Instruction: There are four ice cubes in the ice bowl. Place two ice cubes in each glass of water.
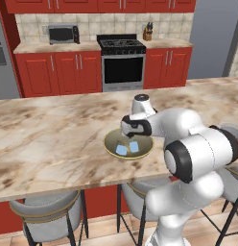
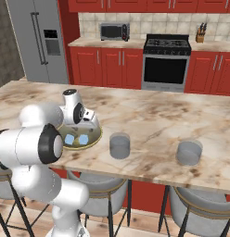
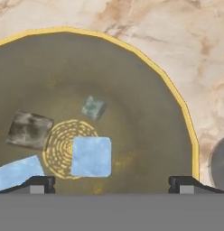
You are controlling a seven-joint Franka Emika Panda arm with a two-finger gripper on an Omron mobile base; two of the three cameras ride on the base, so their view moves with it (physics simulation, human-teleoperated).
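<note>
Left base view: the white arm's gripper (image 1: 132, 129) hangs over the wide olive-grey, gold-rimmed ice bowl (image 1: 110, 147) on the marble counter (image 1: 49, 139).

Right base view: two translucent grey-blue tumblers (image 2: 119, 145) (image 2: 189, 152) stand at the bowl's three o'clock.

Hand view: finger tips (image 3: 38, 184) wide apart, empty; pale blue ice cubes (image 3: 91, 156) (image 3: 16, 172) lie at six and eight o'clock.

A home kitchen: red cabinets (image 1: 58, 72) line the back wall around a black stove (image 1: 122, 60), with a microwave (image 1: 63, 33), a knife block (image 1: 148, 32) and a grey refrigerator (image 2: 40, 41). In front stands a marble-topped table (image 1: 49, 139) with grey stools (image 1: 46, 211) tucked underneath.
</note>
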